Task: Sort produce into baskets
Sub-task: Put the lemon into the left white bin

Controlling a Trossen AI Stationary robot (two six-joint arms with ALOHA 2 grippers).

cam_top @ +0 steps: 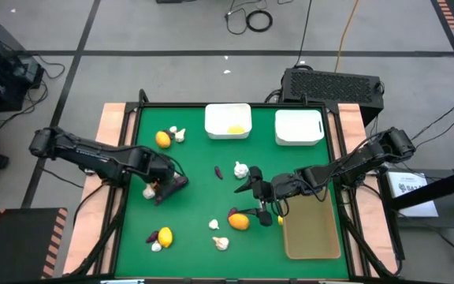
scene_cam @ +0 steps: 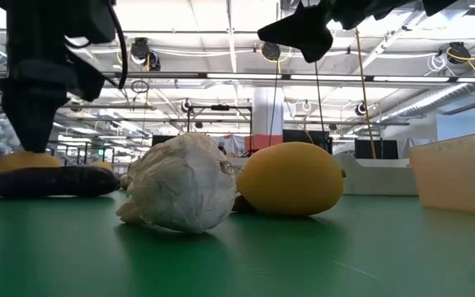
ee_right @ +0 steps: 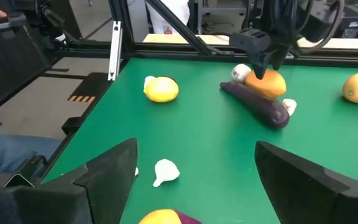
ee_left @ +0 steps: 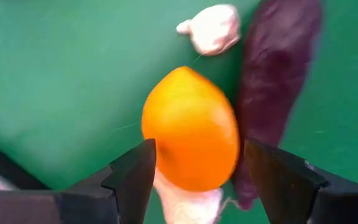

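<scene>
My left gripper (cam_top: 162, 186) (ee_left: 199, 163) is open and low over the table's left part, pointing down. Its fingers stand on either side of an orange fruit (ee_left: 190, 127) (ee_right: 267, 84). A long dark purple piece (ee_left: 273, 74) (cam_top: 176, 182) lies on the table beside the fruit, with white garlic bulbs (ee_left: 211, 28) (cam_top: 149, 192) close by. My right gripper (cam_top: 257, 192) (ee_right: 194, 165) is open and empty, raised over the table's middle right. An orange fruit (cam_top: 240, 222) with a small purple piece (cam_top: 232, 212) lies near it. My left gripper has one finger (ee_left: 135, 177) close against the orange fruit's side (ee_left: 157, 134) and the other finger (ee_left: 272, 180) a little off it. I cannot tell whether either finger touches the fruit. The fruit rests on the table.
Two white bins (cam_top: 228, 121) (cam_top: 299, 127) stand at the far edge, the left one holding a yellow fruit (cam_top: 235, 129). A tan tray (cam_top: 312, 230) lies at the near right. More fruits, garlic bulbs and purple pieces (cam_top: 162, 140) (cam_top: 241, 170) (cam_top: 165, 236) (cam_top: 221, 243) are scattered on the green table.
</scene>
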